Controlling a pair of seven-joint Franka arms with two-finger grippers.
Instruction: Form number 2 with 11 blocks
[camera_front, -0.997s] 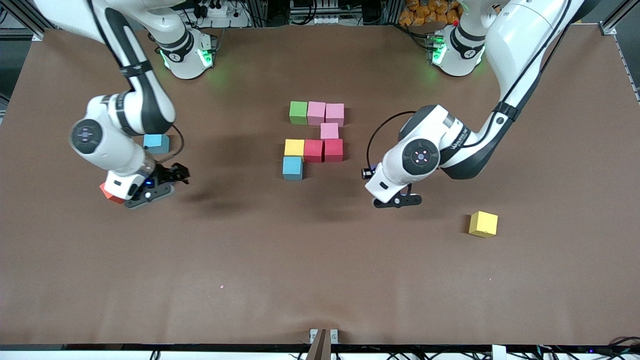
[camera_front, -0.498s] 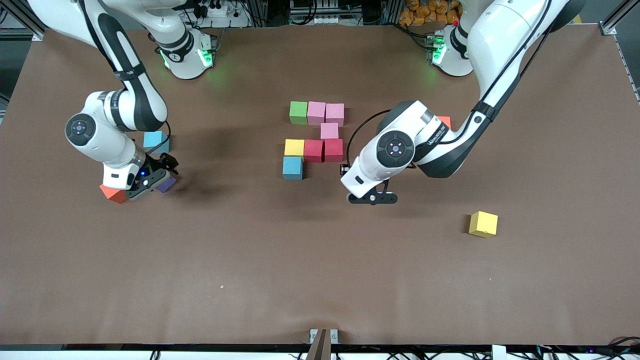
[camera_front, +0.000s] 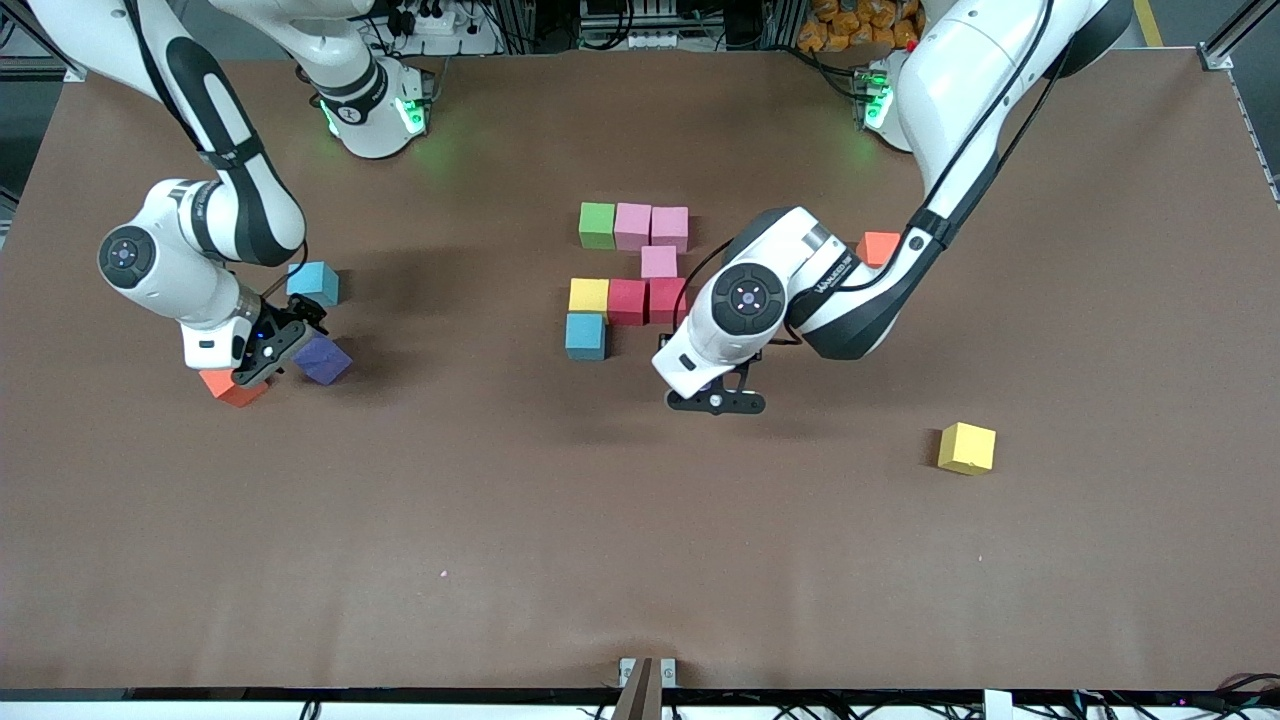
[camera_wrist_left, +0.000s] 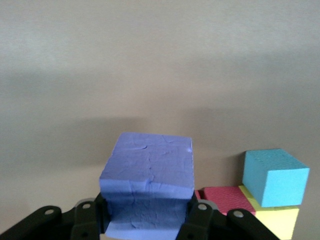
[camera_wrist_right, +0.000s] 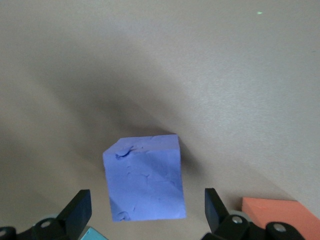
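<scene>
The left gripper (camera_front: 715, 398) has been carried closer to the unfinished number 2 (camera_front: 628, 300) at mid-table, clamped on a purple block (camera_wrist_left: 147, 175). The right gripper (camera_front: 278, 338) is spread above a second purple block (camera_front: 322, 360).

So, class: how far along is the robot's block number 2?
Done: eight blocks form the top four rows. In hand: the left hand grips a purple block. Left: the bottom row; the open right hand hovers over another purple block.
</scene>
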